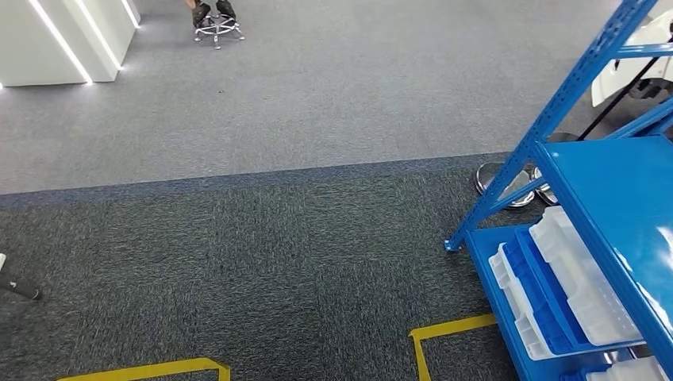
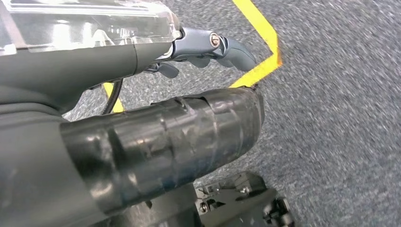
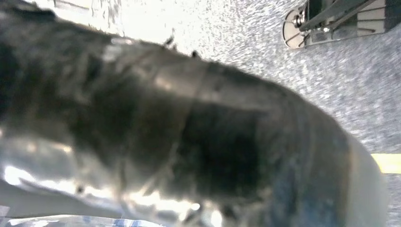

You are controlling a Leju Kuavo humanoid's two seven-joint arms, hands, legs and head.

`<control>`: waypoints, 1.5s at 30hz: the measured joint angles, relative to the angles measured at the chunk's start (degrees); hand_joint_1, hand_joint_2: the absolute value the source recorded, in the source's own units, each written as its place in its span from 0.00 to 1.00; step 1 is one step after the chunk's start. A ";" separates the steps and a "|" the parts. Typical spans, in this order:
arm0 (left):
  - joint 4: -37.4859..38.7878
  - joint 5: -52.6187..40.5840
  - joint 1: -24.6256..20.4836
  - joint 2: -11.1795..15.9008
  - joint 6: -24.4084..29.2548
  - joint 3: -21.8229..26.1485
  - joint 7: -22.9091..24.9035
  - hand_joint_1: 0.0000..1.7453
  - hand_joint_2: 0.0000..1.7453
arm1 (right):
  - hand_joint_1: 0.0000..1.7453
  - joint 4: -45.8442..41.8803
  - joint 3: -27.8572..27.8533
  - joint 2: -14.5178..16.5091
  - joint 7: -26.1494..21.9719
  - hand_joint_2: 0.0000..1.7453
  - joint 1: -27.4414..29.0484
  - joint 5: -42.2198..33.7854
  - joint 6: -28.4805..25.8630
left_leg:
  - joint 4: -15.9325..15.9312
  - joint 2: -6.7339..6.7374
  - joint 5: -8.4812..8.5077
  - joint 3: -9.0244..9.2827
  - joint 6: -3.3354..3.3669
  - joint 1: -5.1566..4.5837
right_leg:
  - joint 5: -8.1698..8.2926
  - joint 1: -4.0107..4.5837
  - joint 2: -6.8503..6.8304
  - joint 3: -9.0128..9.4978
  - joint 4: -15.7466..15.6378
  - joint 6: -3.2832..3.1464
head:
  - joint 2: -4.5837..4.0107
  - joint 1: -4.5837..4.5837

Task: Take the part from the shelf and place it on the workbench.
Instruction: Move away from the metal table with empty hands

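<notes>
Part unclear, left robot hand [image 2: 203,49] above carpet [image 2: 331,123]

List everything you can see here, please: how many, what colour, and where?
shelf: one, blue metal, at the right edge of the head view
trays: several, white, on the shelf's lower level
floor tape: two corner marks, yellow, on the dark carpet near the camera
stool base: one, chrome, far back on the light grey carpet
shoes: two, dark, a person's, above the stool base
left robot hand: one, grey, hanging over the carpet, holding nothing
right robot hand: one, dark, blurred
</notes>
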 joint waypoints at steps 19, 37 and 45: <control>0.00 -0.15 0.39 0.15 -1.15 0.02 0.64 0.00 0.00 | 0.00 -0.24 -0.11 -0.10 -0.62 0.00 0.21 1.42 0.31 | 4.21 -4.79 -0.98 -1.73 -2.40 -0.04 | 6.42 0.59 4.48 8.22 -15.08 -3.21 | 0.00 -0.07; 0.00 -0.60 -0.40 0.02 -1.15 -0.10 0.13 0.00 0.00 | 0.00 -0.24 -0.20 -0.27 -0.04 0.00 -0.19 1.89 0.75 | -0.20 3.75 -0.91 1.45 -2.19 -0.48 | 6.62 0.80 -3.38 7.92 -15.33 -1.68 | 0.00 0.15; 0.00 -0.73 -0.33 0.05 -1.18 -0.13 0.33 0.00 0.00 | 0.00 -0.22 -0.22 -0.07 -0.03 0.00 -0.15 2.32 1.04 | 15.56 -1.80 -8.26 -5.72 -3.58 -0.04 | 7.10 0.63 1.42 8.37 -16.06 -3.81 | 0.00 0.04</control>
